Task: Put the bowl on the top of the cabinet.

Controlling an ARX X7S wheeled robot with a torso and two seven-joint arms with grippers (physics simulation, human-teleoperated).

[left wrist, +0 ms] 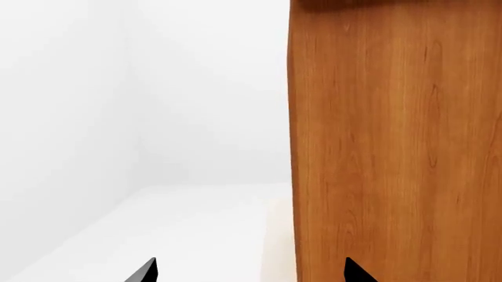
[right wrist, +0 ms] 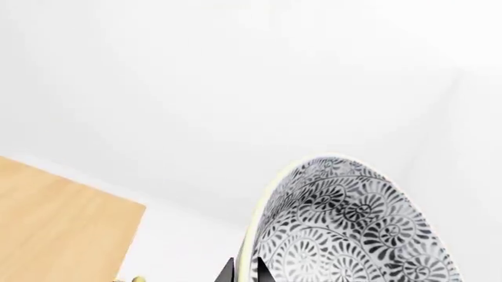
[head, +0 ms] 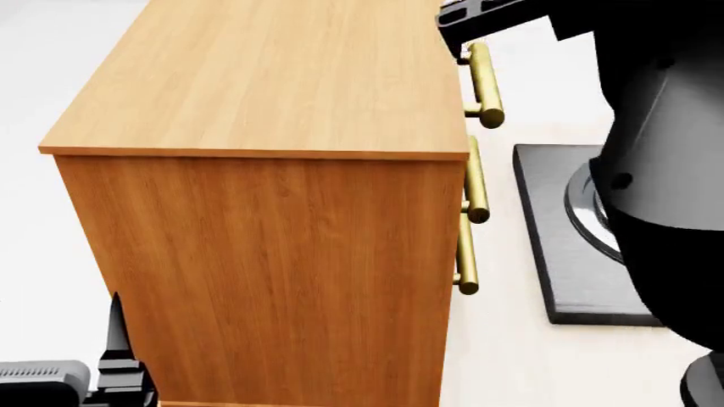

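Bowl (right wrist: pixel 353 229) is pinched at its rim by the closed right gripper (right wrist: pixel 244 271), raised beside the cabinet (head: pixel 271 85) top. Judged rigid, glazed, slippery and breakable. The idle left gripper (left wrist: pixel 249 271) is spread open near the cabinet side.

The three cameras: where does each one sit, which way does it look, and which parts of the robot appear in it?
Head view: from the robot's head, looking down on the cabinet and its brass handles; the left gripper shows low, the dark right arm at the side.
Left wrist view: near the left gripper, facing the cabinet's side; only two black fingertips show.
Right wrist view: near the right gripper, facing the bowl it pinches by the rim.
All three views show the cabinet.
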